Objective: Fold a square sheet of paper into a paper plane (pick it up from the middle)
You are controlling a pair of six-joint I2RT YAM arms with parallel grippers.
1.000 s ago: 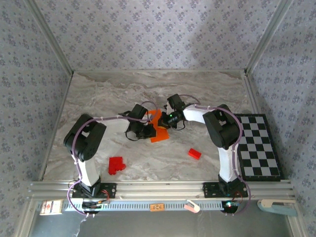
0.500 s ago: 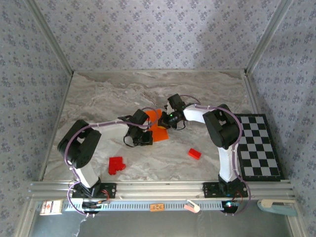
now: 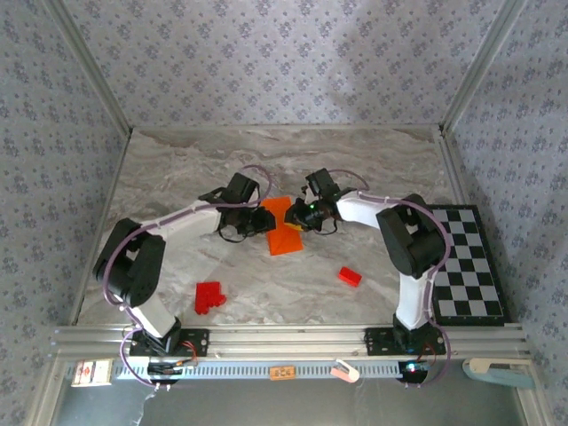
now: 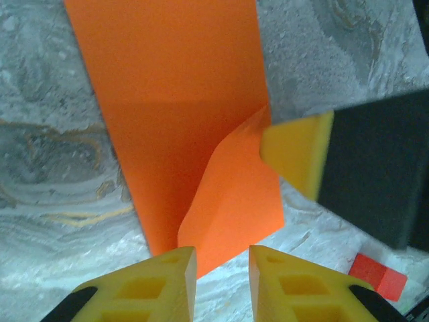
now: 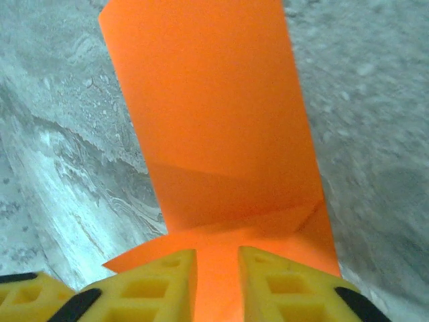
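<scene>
Square sheet of paper [image 3: 286, 238], partly folded, lies mid-way on the bench [image 3: 177, 177] with my left jaws at its 9 o'clock and right jaws at 3, both narrowly parted; I'd press the corner flap [image 4: 231, 201] flat along its crease.

The work surface was a tabletop [image 3: 177, 177] of pale grey marble pattern, veined in darker grey, and up close the wrist views showed swirls of grey with thin tan streaks. Walls [image 3: 284, 62] papered in a pale lilac-grey with a small repeating floral sprig closed it in on three sides. Aluminium posts [image 3: 90, 67] ran up the corners, and a slotted aluminium rail [image 3: 284, 338] crossed the table's near edge. The light was soft and even, leaving only faint shadows.
</scene>
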